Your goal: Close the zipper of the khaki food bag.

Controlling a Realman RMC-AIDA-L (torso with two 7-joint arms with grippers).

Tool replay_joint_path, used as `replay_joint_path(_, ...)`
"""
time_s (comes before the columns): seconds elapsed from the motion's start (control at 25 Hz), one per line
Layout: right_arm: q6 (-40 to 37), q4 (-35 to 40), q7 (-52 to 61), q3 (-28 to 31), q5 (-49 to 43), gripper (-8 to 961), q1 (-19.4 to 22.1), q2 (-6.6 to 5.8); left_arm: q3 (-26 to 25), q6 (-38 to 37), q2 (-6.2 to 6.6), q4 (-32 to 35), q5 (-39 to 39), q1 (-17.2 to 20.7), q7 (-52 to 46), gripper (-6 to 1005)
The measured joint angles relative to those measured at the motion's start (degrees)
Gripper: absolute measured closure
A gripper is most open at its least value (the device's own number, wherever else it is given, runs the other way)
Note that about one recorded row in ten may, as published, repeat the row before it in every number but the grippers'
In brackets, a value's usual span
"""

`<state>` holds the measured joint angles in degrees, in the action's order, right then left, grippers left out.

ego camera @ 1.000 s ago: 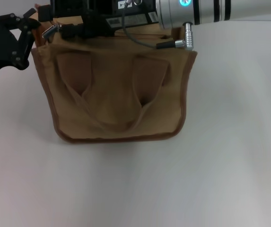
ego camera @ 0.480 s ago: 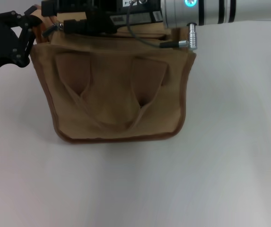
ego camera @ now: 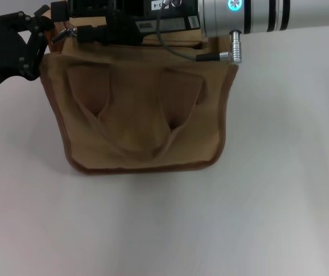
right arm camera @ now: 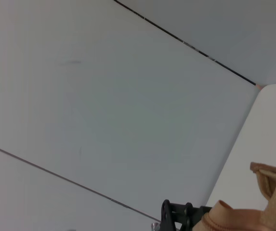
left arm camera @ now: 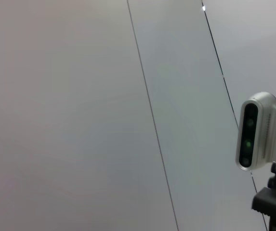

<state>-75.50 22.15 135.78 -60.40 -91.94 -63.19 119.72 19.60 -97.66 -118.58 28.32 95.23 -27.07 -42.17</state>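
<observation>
The right gripper [ego camera: 66,31] sits at the bag's top left corner, about eleven o'clock in the head view, its fingers hidden behind its own black body, but they are spread, not pinching. A small silver pull tab [ego camera: 60,35] of the zipper shows just beside it. The left gripper [ego camera: 35,40] touches that same corner from the nine o'clock side; its jaw state is unclear. White labels on the right arm's wrist are unreadable. The khaki food bag [ego camera: 141,115] stands on the white table [ego camera: 267,201], its top edge running nine to three o'clock, loop handles hanging toward six; its contents are hidden.
</observation>
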Motion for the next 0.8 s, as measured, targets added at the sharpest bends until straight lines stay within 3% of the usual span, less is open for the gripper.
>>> replay_joint_path(0.8, -1.0, -1.2, 0.5, -1.4, 1.3, 167, -0.6, 0.18, -0.7, -0.1, 0.11, 0.0, -2.0, 1.3, -0.8, 943)
